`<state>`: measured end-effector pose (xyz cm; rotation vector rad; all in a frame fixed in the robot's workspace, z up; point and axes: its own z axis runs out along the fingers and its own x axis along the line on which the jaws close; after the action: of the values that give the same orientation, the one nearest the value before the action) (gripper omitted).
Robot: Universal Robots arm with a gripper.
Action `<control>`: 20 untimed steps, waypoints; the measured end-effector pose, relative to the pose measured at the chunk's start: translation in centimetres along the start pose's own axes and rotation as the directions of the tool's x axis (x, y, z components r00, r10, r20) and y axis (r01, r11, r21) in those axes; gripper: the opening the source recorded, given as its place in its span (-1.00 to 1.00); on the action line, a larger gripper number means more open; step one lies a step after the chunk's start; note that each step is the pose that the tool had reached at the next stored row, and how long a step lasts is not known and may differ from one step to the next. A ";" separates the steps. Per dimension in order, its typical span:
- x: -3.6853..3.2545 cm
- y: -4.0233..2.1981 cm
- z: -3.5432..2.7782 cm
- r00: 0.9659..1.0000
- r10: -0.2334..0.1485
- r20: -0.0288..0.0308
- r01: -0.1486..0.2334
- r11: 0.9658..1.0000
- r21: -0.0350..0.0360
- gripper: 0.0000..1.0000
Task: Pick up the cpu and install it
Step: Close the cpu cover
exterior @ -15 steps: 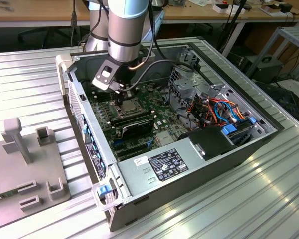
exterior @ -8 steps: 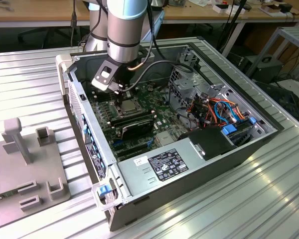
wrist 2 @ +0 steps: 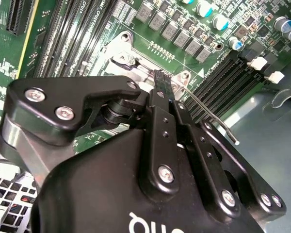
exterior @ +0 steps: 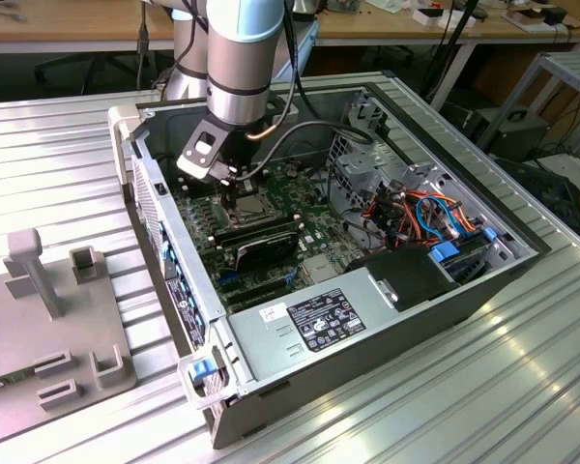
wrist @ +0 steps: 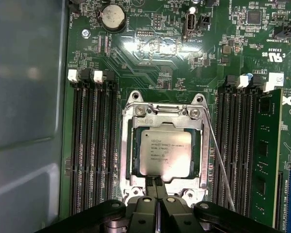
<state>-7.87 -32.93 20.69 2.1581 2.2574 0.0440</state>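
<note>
The cpu (wrist: 165, 153), a square silver chip, lies flat in its socket on the green motherboard (wrist: 150, 53), framed by the metal socket bracket (wrist: 128, 160). In the exterior view the cpu (exterior: 253, 206) sits just under the arm's tool inside the open computer case (exterior: 387, 329). My gripper (wrist: 156, 182) hangs over the socket's edge with its two black fingers pressed together, tips at the rim of the chip. The second wrist view has the gripper (wrist 2: 160, 77) with shut fingers down at the bracket. Nothing shows between the fingers.
The thin wire socket lever (wrist: 219, 160) stands free beside the bracket. Memory slots flank the socket, one with a module (wrist: 266, 155). A power supply (exterior: 319, 319), cables (exterior: 416, 213) and case walls crowd around. A grey fixture (exterior: 48, 329) sits on the table at the exterior view's left.
</note>
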 end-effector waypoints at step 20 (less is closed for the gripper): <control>0.00 -0.01 0.38 1.000 0.000 0.000 0.000 1.000 0.000 -0.79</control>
<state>-7.86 -32.92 20.31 2.1581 2.2574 0.0442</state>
